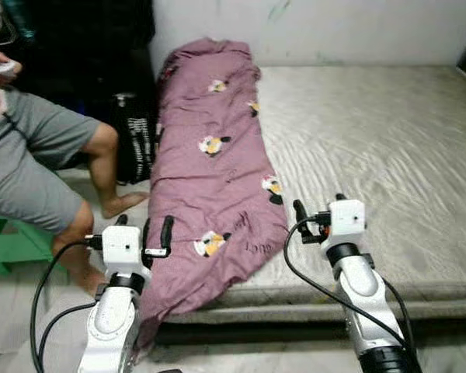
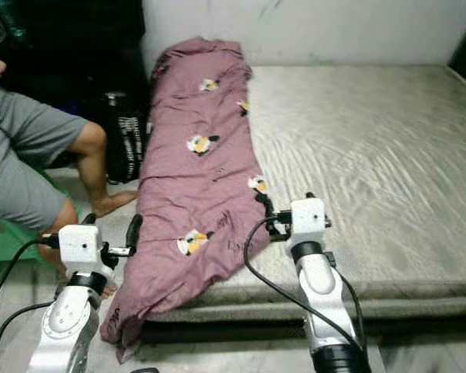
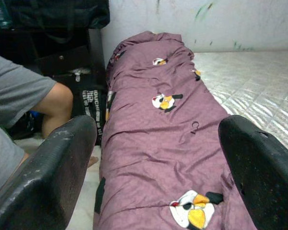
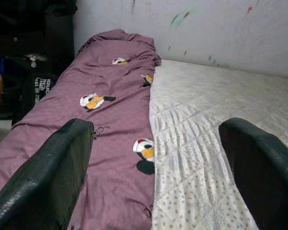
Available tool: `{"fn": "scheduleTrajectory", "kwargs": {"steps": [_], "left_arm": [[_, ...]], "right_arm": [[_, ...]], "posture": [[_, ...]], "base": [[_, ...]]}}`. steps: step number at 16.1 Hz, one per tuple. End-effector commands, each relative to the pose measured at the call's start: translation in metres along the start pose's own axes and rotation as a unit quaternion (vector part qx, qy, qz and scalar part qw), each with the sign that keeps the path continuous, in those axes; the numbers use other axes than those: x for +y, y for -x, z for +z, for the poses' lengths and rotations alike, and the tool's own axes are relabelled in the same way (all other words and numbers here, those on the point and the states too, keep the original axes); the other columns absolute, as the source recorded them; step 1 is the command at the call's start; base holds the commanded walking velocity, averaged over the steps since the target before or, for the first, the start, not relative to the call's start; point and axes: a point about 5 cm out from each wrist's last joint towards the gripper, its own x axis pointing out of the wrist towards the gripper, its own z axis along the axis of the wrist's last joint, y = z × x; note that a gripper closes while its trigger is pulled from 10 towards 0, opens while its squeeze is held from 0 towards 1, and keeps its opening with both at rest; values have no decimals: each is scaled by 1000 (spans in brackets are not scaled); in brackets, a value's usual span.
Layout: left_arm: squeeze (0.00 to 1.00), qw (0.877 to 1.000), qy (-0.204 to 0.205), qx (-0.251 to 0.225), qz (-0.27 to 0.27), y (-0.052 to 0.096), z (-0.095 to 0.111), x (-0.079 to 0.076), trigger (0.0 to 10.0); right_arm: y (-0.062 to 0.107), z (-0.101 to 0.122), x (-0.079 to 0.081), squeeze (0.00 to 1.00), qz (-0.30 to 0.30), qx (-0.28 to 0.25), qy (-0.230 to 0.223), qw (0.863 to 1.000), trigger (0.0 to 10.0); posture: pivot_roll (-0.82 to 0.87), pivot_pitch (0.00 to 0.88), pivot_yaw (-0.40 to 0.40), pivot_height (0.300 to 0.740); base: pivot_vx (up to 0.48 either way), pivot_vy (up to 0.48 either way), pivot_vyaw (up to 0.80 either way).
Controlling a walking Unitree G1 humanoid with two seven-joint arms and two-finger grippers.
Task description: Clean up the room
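Observation:
A mauve blanket (image 1: 210, 171) printed with small penguins lies folded in a long strip down the left side of a silver-grey quilted mattress (image 1: 373, 140). Its near end hangs over the mattress's front left corner. My left gripper (image 1: 145, 227) is open just in front of that near end, its fingers (image 3: 48, 172) framing the blanket without touching it. My right gripper (image 1: 318, 206) is open too, hovering low over the blanket's right edge where it meets the bare mattress (image 4: 206, 143). Neither holds anything.
A person (image 1: 39, 155) in grey shorts sits on a green stool (image 1: 12, 245) at the left, bare feet on the floor close to the bed. A black bag (image 1: 136, 136) stands between that person and the mattress. A white wall (image 1: 311, 31) runs behind.

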Motion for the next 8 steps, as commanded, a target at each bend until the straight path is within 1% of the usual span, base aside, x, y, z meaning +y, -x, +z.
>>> {"fn": "scheduleTrajectory", "kwargs": {"steps": [1, 2, 8], "left_arm": [[0, 1000, -2, 6, 0, -1, -1, 2, 10000], [0, 1000, 0, 8, -1, -1, -1, 1, 10000], [0, 1000, -2, 21, 1, -1, -5, -2, 10000]], "right_arm": [[-1, 5, 1, 0, -3, -9, -2, 1000, 10000], [-1, 5, 0, 0, -4, -10, -2, 1000, 10000], [1, 5, -3, 0, -9, -8, 0, 1000, 10000]], "posture": [[28, 0, 27, 740], [28, 0, 28, 740], [25, 0, 26, 740]], "base": [[300, 0, -800], [251, 0, -475], [0, 0, 0]]}}
